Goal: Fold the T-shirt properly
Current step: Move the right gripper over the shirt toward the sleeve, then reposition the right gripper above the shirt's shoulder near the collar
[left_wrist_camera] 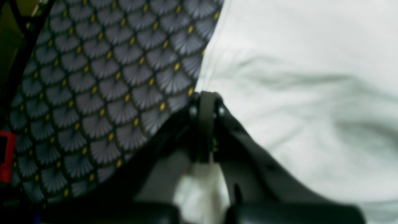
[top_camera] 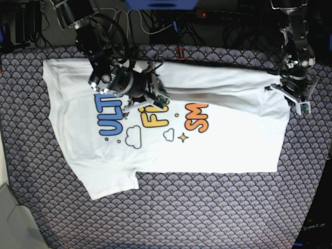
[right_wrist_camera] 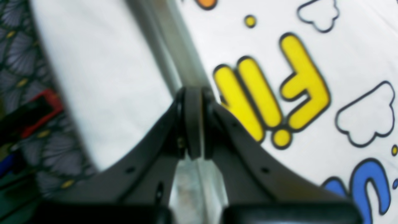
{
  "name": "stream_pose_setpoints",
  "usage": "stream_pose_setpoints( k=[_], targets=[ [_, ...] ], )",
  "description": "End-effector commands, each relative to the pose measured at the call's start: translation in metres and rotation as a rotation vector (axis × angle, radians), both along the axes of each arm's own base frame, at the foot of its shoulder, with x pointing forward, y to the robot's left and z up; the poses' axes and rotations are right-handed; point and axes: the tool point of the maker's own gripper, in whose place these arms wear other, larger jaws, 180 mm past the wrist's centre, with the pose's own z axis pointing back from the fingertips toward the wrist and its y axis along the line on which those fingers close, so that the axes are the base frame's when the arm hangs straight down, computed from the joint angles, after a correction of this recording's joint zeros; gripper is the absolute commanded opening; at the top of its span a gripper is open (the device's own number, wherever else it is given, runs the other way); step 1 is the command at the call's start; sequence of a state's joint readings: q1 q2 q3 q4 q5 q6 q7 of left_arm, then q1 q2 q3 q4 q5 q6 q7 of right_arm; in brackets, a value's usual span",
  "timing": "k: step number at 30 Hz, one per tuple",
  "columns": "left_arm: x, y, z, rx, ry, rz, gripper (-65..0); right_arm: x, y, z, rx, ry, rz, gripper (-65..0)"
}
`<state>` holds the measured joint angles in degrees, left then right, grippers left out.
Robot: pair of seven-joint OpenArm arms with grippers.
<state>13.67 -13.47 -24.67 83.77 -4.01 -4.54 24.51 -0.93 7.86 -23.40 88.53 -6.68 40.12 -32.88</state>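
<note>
Lying printed side up on the patterned desk (top_camera: 218, 207): the T-shirt (top_camera: 171, 150), far edge folded over. At left, right gripper (top_camera: 158, 98), jaws clamped on that folded edge by the yellow lettering. At far right, left gripper (top_camera: 295, 98), jaws closed, seemingly pinching the hem.

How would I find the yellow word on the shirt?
Look at the big white T-shirt spread on the scale-patterned cloth. Three words run across its chest, and the yellow word sits in the middle, partly under the right gripper. Its neighbours are blue and orange.
</note>
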Motion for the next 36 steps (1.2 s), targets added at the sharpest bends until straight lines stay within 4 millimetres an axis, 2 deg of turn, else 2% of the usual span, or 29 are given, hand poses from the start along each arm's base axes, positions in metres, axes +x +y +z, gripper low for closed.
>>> stream_pose_setpoints(
  k=[1, 3, 9, 14, 17, 19, 24, 28, 31, 36],
  targets=[
    [0.006, 0.007, 0.015, 0.028, -0.046, -0.001, -64.9, 0.014, 0.002, 0.009, 0.023, -0.03, -0.004, -65.0],
    [0.0, 0.009, 0.011, 0.029, -0.032, 0.003, -64.9, 0.026, 0.0, 0.009, 0.014, -0.036, -0.01, -65.0],
    [-0.011, 0.024, 0.013, 0.042, -0.029, 0.043, -64.9, 0.056, -0.003, 0.031, 0.005, -0.111, -0.011, -65.0],
    [-0.007, 0.035, 0.029, 0.061, -0.07, 0.066, -64.9, 0.073, -0.019, 0.058, 0.022, -0.194, -0.072, -65.0],
    [-0.001, 0.034, 0.039, 0.07, -0.096, 0.056, -64.9, 0.09, -0.049, 0.072, -0.044, -0.266, -0.142, -65.0],
    [0.009, 0.031, 0.052, 0.076, -0.135, 0.05, -64.9, 0.1, -0.077, 0.075, -0.105, -0.297, -0.207, -65.0],
    [0.021, 0.031, 0.061, 0.073, -0.167, 0.052, -62.8, 0.114, -0.144, 0.084, -0.159, -0.322, -0.373, -65.0],
    [0.03, 0.03, 0.065, 0.068, -0.185, 0.05, -51.4, 0.107, -0.189, 0.08, -0.222, -0.311, -0.442, -65.0],
    [0.039, 0.029, 0.073, 0.066, -0.211, 0.05, -44.7, 0.101, -0.209, 0.078, -0.251, -0.303, -0.471, -65.0],
    [0.049, 0.028, 0.083, 0.065, -0.241, 0.051, -43.1, 0.087, -0.238, 0.073, -0.282, -0.28, -0.533, -65.0]
  ],
)
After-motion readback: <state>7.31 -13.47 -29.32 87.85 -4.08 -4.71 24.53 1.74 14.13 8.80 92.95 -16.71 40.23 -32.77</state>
